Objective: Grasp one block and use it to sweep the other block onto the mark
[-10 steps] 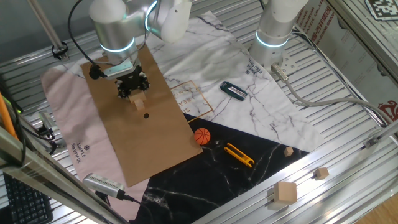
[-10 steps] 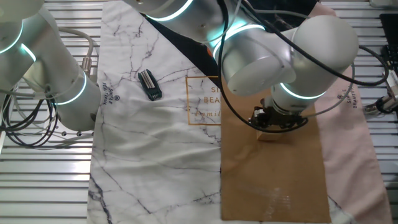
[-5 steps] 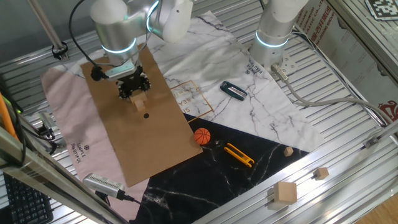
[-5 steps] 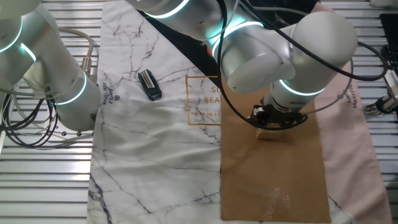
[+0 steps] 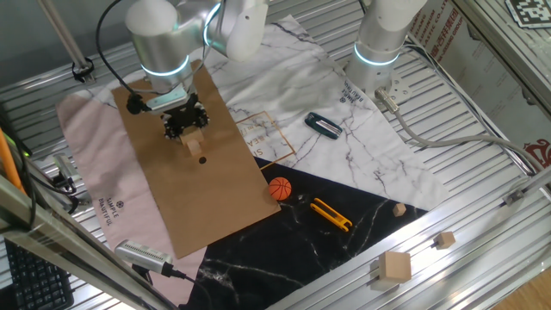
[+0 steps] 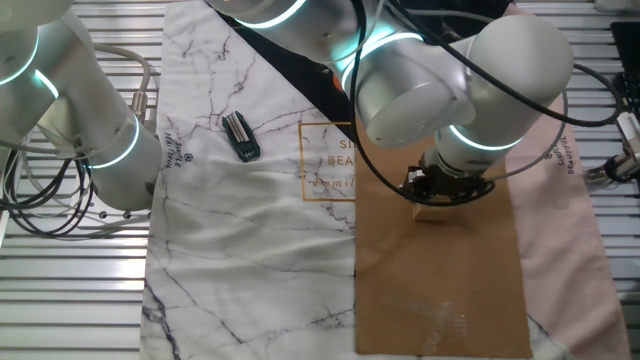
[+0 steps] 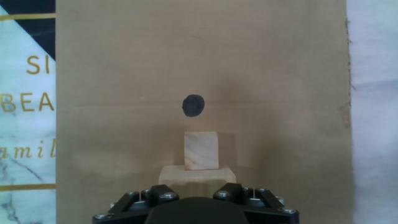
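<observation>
My gripper (image 7: 197,200) stands low over the brown paper sheet (image 7: 112,74) and is shut on the larger tan wooden block (image 7: 197,175), whose top shows just ahead of the fingers. The tiny tan cube (image 7: 201,150) sits right in front of that block, touching or nearly touching it. The black round dot (image 7: 193,105) lies a short gap beyond the cube. In one fixed view the gripper (image 5: 185,121) is above the tan block (image 5: 192,141), with the dot (image 5: 202,159) just past it. In the other fixed view the gripper (image 6: 441,188) hides the dot.
An orange ball (image 5: 280,189) lies off the brown sheet's corner, with a yellow-and-black tool (image 5: 331,214) beyond it. A black clip (image 5: 324,126) lies on the marble cloth. A second arm's base (image 5: 377,53) stands at the back. Spare wooden blocks (image 5: 395,267) sit on the rail.
The gripper with the larger block has crept very slightly toward the dot, and the arm above it shifted a little. The dot has not moved.
</observation>
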You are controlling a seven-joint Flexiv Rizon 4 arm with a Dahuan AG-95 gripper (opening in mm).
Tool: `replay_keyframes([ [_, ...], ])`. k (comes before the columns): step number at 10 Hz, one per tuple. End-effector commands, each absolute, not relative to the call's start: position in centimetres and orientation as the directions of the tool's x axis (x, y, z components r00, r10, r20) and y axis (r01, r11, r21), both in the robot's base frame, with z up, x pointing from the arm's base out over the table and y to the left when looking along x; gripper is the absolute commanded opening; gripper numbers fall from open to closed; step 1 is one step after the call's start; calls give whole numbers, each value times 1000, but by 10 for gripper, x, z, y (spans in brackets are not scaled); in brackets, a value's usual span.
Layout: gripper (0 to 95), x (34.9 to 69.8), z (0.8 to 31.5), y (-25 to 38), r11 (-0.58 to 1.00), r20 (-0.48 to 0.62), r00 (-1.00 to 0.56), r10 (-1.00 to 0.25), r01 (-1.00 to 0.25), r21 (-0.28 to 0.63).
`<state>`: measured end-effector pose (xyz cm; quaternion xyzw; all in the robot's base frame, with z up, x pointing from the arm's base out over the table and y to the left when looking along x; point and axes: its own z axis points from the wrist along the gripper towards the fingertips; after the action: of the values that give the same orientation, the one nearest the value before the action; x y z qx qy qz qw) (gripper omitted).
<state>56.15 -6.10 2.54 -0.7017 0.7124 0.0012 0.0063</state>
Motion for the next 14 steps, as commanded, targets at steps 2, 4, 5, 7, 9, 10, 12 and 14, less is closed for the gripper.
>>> replay_keyframes([
  [2, 0, 562, 25, -60, 15, -11, -15, -1000, -1000, -7],
  [4, 0, 562, 25, -59, 16, -9, -16, -1000, -1000, -6],
  [5, 0, 562, 26, -59, 18, -8, -18, -1000, -1000, -6],
  [7, 0, 562, 26, -58, 18, -8, -18, -1000, -1000, -5],
  [9, 0, 562, 26, -58, 19, -11, -19, -1000, -1000, -5],
  [10, 0, 561, 27, -57, 17, -12, -17, -1000, -1000, -7],
  [12, 0, 561, 28, -55, 18, -12, -18, -1000, -1000, -7],
  [14, 0, 561, 28, -53, 19, -15, -19, -1000, -1000, -7],
])
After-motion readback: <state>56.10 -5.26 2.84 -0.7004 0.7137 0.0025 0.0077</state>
